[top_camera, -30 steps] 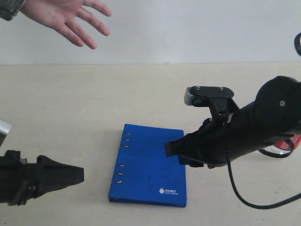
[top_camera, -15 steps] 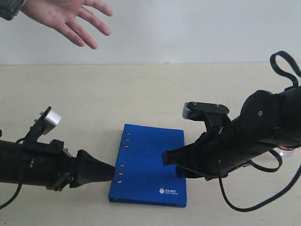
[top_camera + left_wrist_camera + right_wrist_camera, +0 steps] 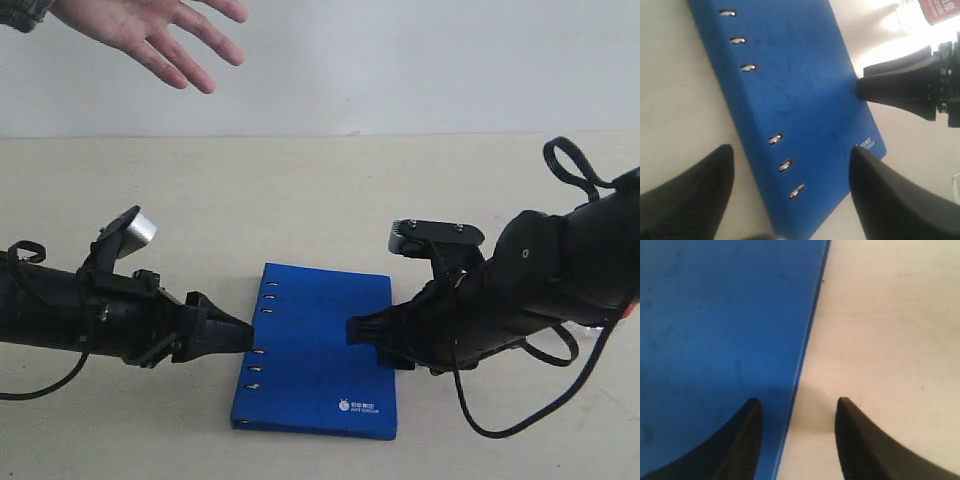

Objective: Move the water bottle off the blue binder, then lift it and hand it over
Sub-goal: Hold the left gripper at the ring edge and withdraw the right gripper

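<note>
Water bottle (image 3: 940,7): we catch only a red label corner, cut off by the left wrist frame and washed in glare. Person's hand (image 3: 140,25), eleven o'clock in exterior view, cropped at the wrist. Logo (image 3: 362,406) on blue binder (image 3: 315,350) is too small to read. Whether right claw (image 3: 354,330) touches the binder, we cannot tell.

One blue binder (image 3: 320,350), one water bottle (image 3: 942,9), one hand (image 3: 140,25), two grippers (image 3: 243,338) (image 3: 353,330).

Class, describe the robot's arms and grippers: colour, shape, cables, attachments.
The left arm and right arm are bulky, matt black. The left gripper and right gripper have tapered black fingers, ribbed inside. Thin black cables loop off both arms; a small camera sits on each wrist.
</note>
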